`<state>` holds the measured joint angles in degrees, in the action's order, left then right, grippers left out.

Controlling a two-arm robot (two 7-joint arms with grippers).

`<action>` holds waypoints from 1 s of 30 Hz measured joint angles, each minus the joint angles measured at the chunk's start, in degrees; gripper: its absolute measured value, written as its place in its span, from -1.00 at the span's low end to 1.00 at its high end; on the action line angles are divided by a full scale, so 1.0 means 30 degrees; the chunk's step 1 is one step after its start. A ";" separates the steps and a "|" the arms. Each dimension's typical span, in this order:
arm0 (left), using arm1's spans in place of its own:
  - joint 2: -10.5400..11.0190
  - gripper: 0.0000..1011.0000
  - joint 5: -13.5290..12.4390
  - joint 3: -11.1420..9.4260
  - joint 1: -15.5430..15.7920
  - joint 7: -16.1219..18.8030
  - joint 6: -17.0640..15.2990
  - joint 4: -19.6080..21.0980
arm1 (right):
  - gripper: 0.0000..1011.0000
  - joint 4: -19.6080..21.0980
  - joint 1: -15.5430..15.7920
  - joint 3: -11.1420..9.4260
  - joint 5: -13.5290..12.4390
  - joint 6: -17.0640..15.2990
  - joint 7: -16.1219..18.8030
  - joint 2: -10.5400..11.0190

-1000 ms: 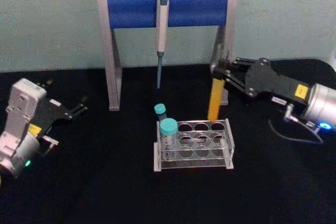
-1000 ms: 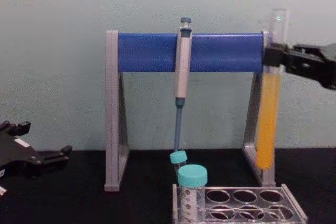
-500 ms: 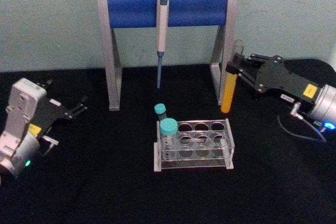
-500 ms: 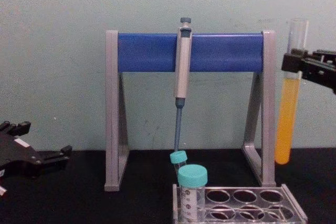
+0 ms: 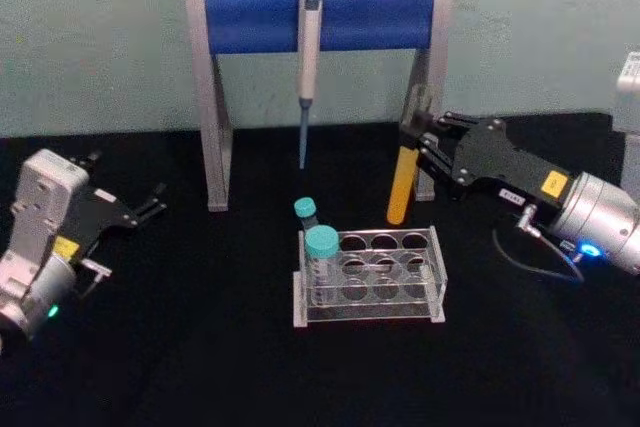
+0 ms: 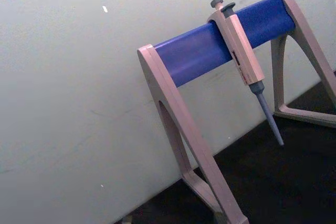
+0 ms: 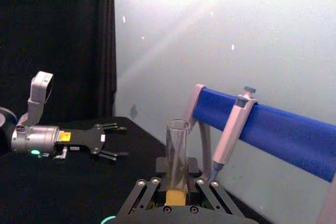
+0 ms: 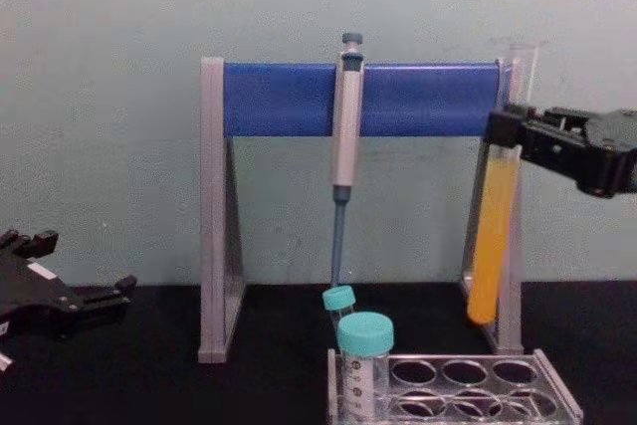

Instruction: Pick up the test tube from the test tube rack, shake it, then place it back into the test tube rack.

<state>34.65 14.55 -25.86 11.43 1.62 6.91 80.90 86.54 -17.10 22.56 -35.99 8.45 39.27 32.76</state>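
The right gripper (image 5: 418, 143) pinches the test tube (image 5: 401, 187) near its top, clear of the bench (image 5: 200, 357), its long axis nearly upright and its round bottom swung leftward. The test tube rack (image 5: 437, 272) lies below, nearer the robot, its right-hand holes seemingly free. The pipette stand (image 5: 425, 87) crowds close behind. The left gripper (image 5: 155, 203) rests spread, well apart

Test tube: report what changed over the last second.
The right gripper, shut on the test tube, swung it out to the robot's right, then back left. The tube now tilts more than before, its bottom toward the robot's left, hanging clear of the test tube rack. Unchanged: the left gripper parked open at the left, the teal-capped tubes in the rack, and the pipette on its stand.
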 joint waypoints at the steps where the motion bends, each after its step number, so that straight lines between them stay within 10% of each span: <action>1: 0.0000 0.98 0.0000 0.0000 0.0001 0.0000 0.0000 0.0001 | -0.56 -0.0023 -0.0004 0.0031 0.0000 -0.0003 0.0009 -0.0032; 30: 0.0001 0.98 0.0000 0.0000 0.0001 0.0000 0.0000 0.0001 | -0.56 -0.1631 -0.0496 0.1112 0.1184 -0.0663 -0.0360 -0.0908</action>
<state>34.65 14.55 -25.86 11.43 1.62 6.91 80.90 81.64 -18.59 25.90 -32.44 6.46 38.19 30.03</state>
